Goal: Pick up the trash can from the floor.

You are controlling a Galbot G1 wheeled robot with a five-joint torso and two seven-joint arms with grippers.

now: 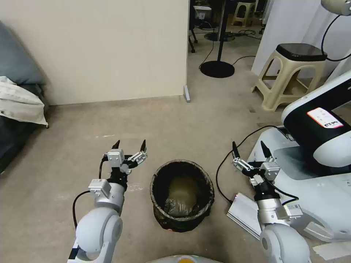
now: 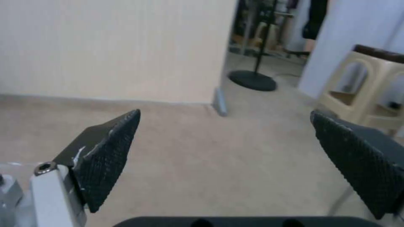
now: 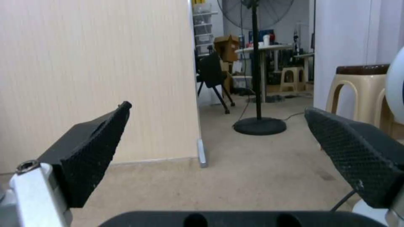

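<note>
Floor: beige-grey carpet-like surface running from the robot out to the partition wall.
Other robot base: large white body on the right side of the head view, close behind the right arm, with a black cable trailing onto the carpet.
Stool: cream plastic with a dark top, well beyond the right gripper, near the white wall.
Fan stand: black pole on a round black foot, far ahead past the partition's end.
Trash can: small round bin lined with a dark bag folded over its rim, upright on the floor, directly before the robot and between the two arms; something crumpled lies inside.
Left gripper: raised above the carpet just left of the can and slightly beyond its rim, jaws spread wide, holding nothing, apart from the can.
Right gripper: to the can's right, farther from it than the left one, jaws likewise spread wide with nothing between them.
Silver flat box: on the floor beside the right arm.
</note>
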